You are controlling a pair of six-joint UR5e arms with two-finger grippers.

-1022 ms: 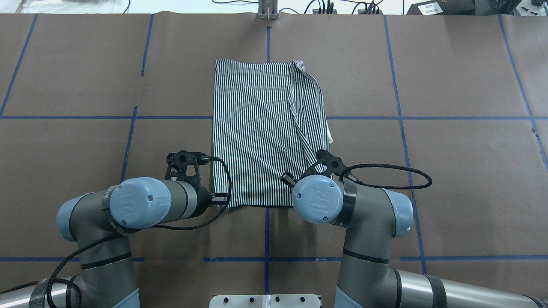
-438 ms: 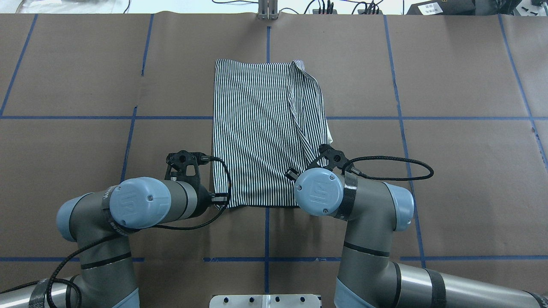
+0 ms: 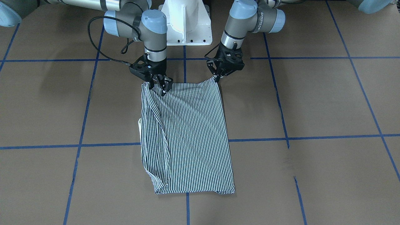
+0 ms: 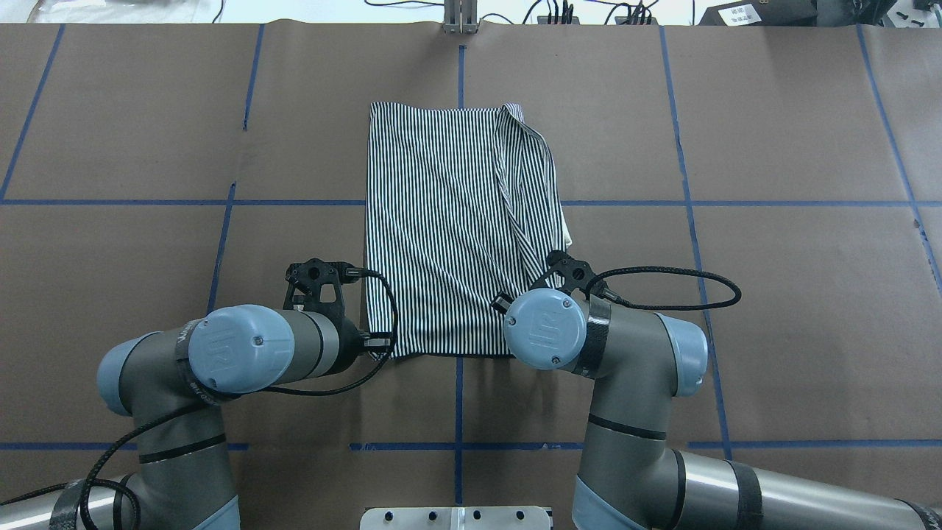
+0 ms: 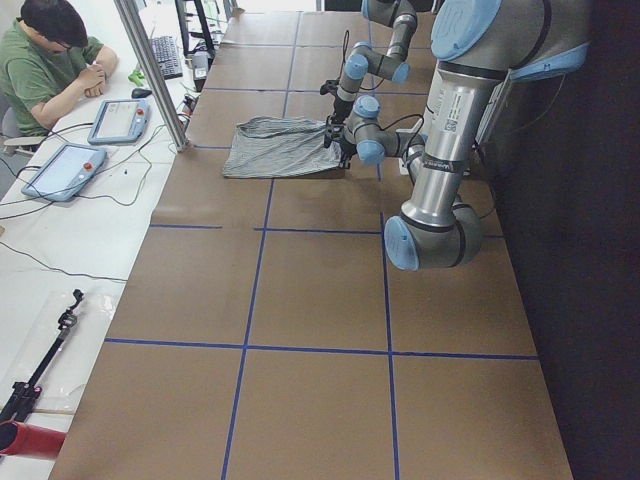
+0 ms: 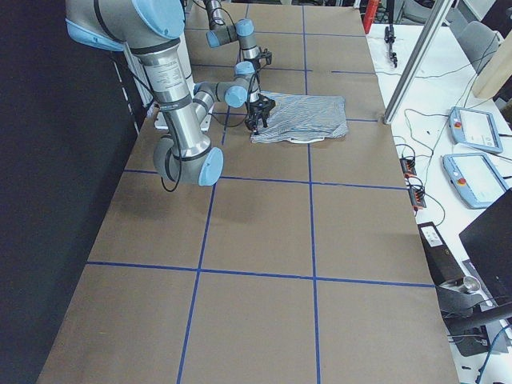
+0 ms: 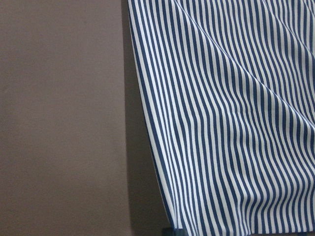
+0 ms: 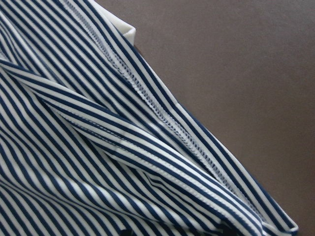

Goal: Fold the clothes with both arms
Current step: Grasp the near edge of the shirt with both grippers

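The striped polo shirt (image 3: 190, 134) lies folded into a long rectangle on the brown table, also in the overhead view (image 4: 449, 221). A bit of cream collar (image 4: 568, 237) pokes out at its right edge. My left gripper (image 3: 217, 78) is shut on the shirt's near left corner, which is pulled up slightly to a point. My right gripper (image 3: 161, 87) sits on the near right corner, fingers apart over the folded edge. In the overhead view both grippers show just past the wrists. The wrist views show striped cloth (image 7: 236, 123), its hems (image 8: 162, 118) and the brown table.
The white pedestal base (image 3: 186, 22) stands on my side of the shirt's near edge. Blue tape lines grid the brown table (image 4: 795, 309). A metal post (image 4: 460, 18) stands at the far edge. An operator (image 5: 50, 60) sits with control tablets (image 5: 62, 170) beyond the far side.
My right arm has shifted slightly forward and to the right over the shirt's near right corner. My left arm and the shirt have not moved.
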